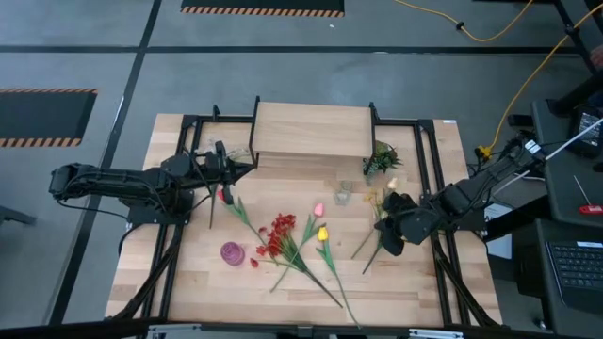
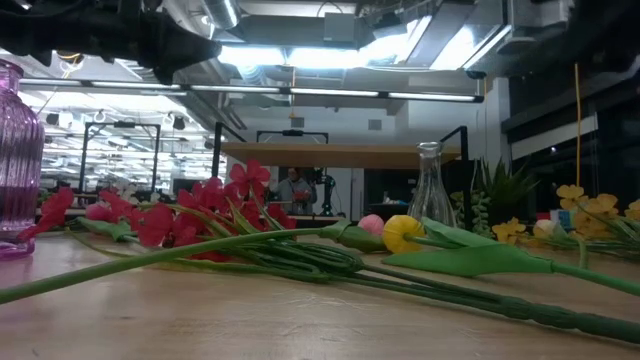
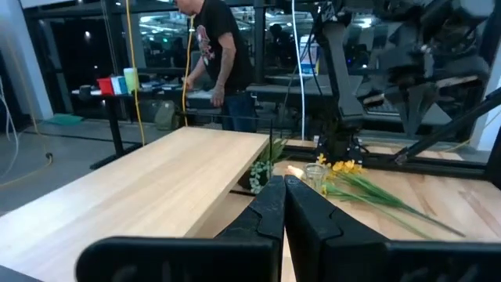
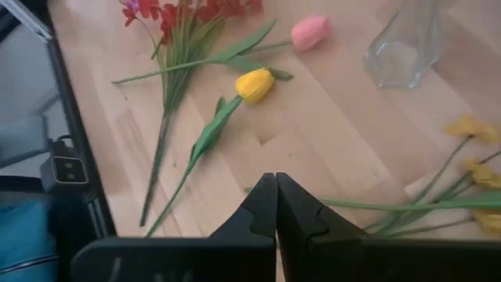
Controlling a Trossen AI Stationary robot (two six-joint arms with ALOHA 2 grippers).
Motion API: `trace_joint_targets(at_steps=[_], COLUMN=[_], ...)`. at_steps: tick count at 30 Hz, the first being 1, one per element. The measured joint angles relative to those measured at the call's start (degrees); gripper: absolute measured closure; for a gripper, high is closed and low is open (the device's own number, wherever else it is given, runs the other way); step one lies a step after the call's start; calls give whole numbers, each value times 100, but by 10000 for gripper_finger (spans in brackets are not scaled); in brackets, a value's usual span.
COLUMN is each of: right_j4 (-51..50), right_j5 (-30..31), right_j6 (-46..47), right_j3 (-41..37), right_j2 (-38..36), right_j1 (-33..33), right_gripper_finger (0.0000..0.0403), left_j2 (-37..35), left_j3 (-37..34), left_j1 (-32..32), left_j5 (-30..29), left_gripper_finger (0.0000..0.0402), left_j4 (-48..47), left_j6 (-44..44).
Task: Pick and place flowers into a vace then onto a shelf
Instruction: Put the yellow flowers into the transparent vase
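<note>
Lying loose across the middle of the wooden table [image 1: 188,282], the flowers are spread in a fan: a red berry spray [image 1: 280,235], a pink tulip [image 1: 318,209] and a yellow tulip [image 1: 322,234], with their long green stalks crossing toward the front edge. A red tulip [image 1: 224,196] lies apart from them, nearer the left side. A small purple vase [image 1: 232,252] stands just beside the berry spray. A clear glass vase [image 1: 344,194] stands near the table's centre, in front of the shelf [image 1: 311,130], which sits at the back of the table with its light wood top bare. A green leafy plant [image 1: 381,158] is just off the shelf's right corner, and a bunch of small yellow blossoms [image 1: 384,196] lies beside the right arm

The left gripper [image 1: 247,168] hangs by the shelf's front left corner, above the table; its wrist view shows the fingers [image 3: 270,205] pressed together with nothing between them. The right gripper [image 1: 388,224] hovers well above the stalks of the yellow blossoms; its fingers [image 4: 266,205] also meet tip to tip, holding nothing, with a green stalk lying on the table beyond them

A person [image 3: 215,55] in a dark shirt stands in the room behind the table
</note>
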Motion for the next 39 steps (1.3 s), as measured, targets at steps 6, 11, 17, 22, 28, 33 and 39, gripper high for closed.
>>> trace_joint_targets(at_steps=[6, 11, 17, 22, 28, 33, 39], right_j4=[-1231, -2138, -2225, -2233, -2205, -2174, -2159], right_j5=[-103, -253, -258, -259, -302, -361, -384], right_j6=[984, 2210, 3215, 3632, 3748, 3765, 4045], right_j3=[1057, 1641, 1613, 1336, 1057, 943, 707], right_j2=[861, 1363, 1523, 1597, 1604, 1602, 1602], right_j1=[160, 370, 514, 535, 532, 532, 532], right_gripper_finger=[403, 403, 395, 398, 391, 384, 368], left_j2=[0, 0, -2, -1, 0, -1, -2], left_j3=[1, 0, 0, 0, 0, 0, 0], left_j1=[0, 0, 0, 0, 0, 0, 0], left_j5=[0, 0, 0, 0, 0, 0, 0], left_gripper_finger=[398, 398, 398, 398, 398, 398, 398], left_j4=[17, 38, 35, 26, 10, 6, -34], left_j6=[14, 16, 16, 76, 200, 179, 175])
